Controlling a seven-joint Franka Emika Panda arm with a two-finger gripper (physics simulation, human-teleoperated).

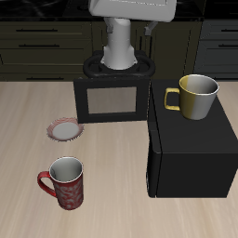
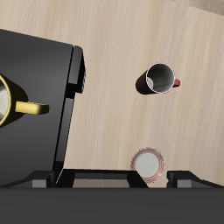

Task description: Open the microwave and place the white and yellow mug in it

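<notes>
Nearest the front edge of the pale wood-grain bench (image 1: 112, 200) stands a red patterned mug (image 1: 63, 182) with a grey inside, upright, its mouth open upward and its curved handle turned outward toward the bench's side edge. Beside it, and reaching a little farther back, sits the microwave (image 1: 191, 153), a large matte black box with sharp edges and flat faces; the wrist view shows its door (image 2: 72, 109) open, swung out from the rear end of the front face. On its flat top, at the rear corner, rests the white and yellow mug (image 1: 194, 96): a smooth, glossy cylinder, part yellow, part white outside, pale within. It stands upright, long axis vertical, with its yellow loop handle (image 1: 171, 99) pointing sideways toward the middle of the bench.

Farther back lies a small round plate (image 1: 64, 130), whitish with a reddish patterned rim, flat on the wood. Beside and behind that stands the microwave's open door, a flat black frame (image 1: 112, 96) with a window, and above it the grey-white robot arm (image 1: 125, 33). The gripper (image 2: 112, 179) appears at the top of the exterior view and as dark finger parts at the wrist view's edge, standing well apart and holding nothing. It hangs high, well away from the yellow mug.
</notes>
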